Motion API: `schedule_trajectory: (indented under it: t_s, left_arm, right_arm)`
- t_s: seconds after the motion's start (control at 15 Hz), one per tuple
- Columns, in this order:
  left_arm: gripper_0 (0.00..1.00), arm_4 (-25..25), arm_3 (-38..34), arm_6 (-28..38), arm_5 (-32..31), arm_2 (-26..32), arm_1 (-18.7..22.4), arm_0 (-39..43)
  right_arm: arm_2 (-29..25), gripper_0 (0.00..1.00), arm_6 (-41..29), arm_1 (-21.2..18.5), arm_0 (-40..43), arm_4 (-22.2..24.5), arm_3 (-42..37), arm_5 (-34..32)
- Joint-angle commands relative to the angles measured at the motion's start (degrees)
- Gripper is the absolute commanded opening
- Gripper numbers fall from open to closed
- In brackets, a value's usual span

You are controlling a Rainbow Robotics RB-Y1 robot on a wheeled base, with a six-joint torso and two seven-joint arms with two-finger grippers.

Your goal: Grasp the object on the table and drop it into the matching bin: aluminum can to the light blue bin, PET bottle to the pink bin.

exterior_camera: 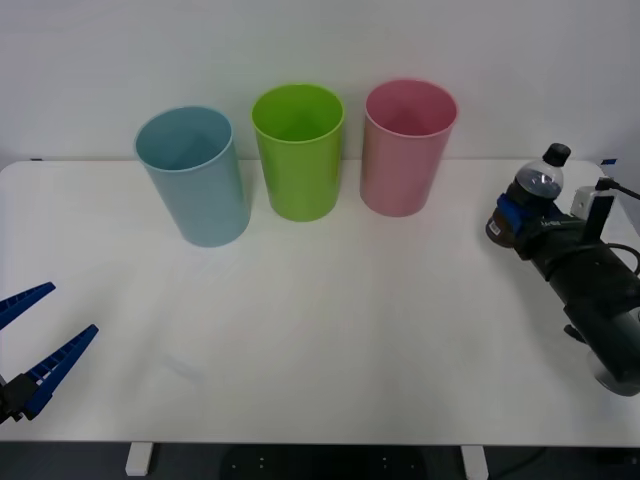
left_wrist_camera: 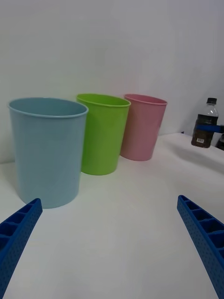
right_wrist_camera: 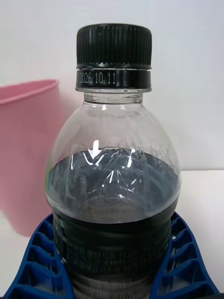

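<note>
Right gripper [exterior_camera: 512,215] closed around the PET bottle [exterior_camera: 532,195] at about 3 o'clock above the table [exterior_camera: 320,340].
The bottle stands upright between the blue fingers [right_wrist_camera: 186,261], which press its lower body; it is lifted clear of the table. The pink bin [exterior_camera: 406,147] is at 1 o'clock, the lime green bin [exterior_camera: 298,150] at 12, the light blue bin [exterior_camera: 194,175] at 11. The left gripper [exterior_camera: 30,340] waits wide open and empty at 8 o'clock.

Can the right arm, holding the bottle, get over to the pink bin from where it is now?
Probably yes. The right end effector is shut on the small clear plastic bottle, and only bare white tabletop lies between it and the tall pink plastic bin, whose rim stands higher.
</note>
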Motion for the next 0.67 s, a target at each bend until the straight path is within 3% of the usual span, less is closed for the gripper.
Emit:
schedule_trajectory:
  t_s: [0.07, 0.47, 0.67]
  left_arm:
    - [1.0, 0.0, 0.0, 0.0, 0.0, 0.0, 0.0, 0.0]
    - [1.0, 0.0, 0.0, 0.0, 0.0, 0.0, 0.0, 0.0]
    - [1.0, 0.0, 0.0, 0.0, 0.0, 0.0, 0.0, 0.0]
  right_arm:
    - [0.5, 0.0, -4.7, 0.0, 2.2, 0.7, -4.7, -0.1]
    - [2.6, 0.0, -19.7, -0.8, 5.5, 2.4, -17.4, -0.9]
    - [3.4, 0.0, -25.5, -3.2, 5.5, 2.6, -21.8, -1.5]
